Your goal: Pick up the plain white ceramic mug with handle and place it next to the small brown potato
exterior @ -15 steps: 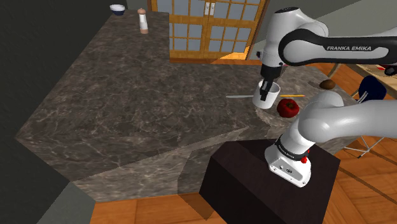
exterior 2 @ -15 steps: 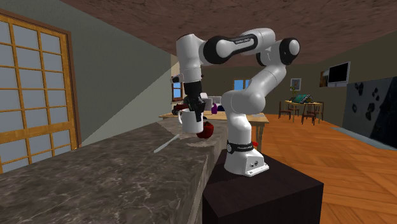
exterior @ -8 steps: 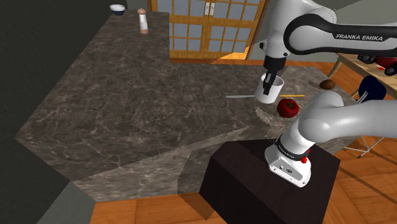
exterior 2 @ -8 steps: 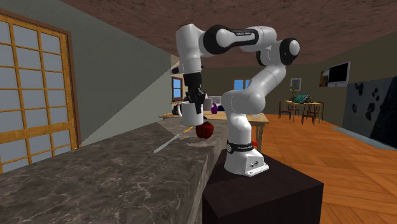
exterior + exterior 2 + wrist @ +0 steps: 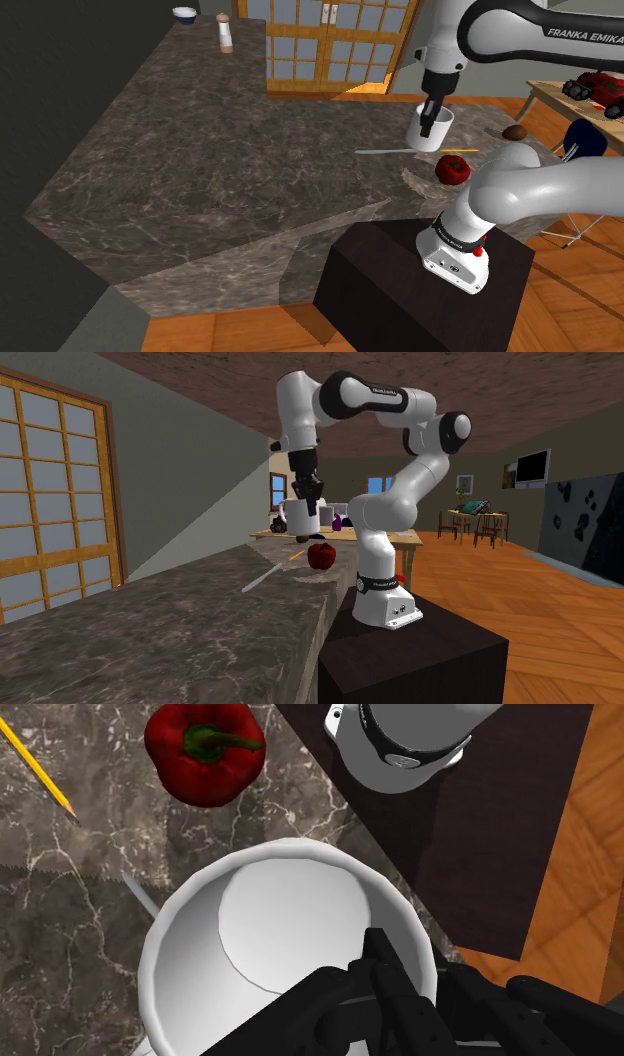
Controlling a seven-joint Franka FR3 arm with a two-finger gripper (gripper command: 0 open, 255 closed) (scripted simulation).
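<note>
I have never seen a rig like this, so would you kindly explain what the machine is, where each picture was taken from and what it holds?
It is a white robot arm standing on a dark box beside a marbled counter. One picture looks down from behind the box, another from the side, and the third from a camera on the hand. The black gripper pinches the wall of a white mug, one finger inside, one outside, holding it above the counter. On the counter lie a red pepper, a pencil and, farther along, a brown potato.
</note>
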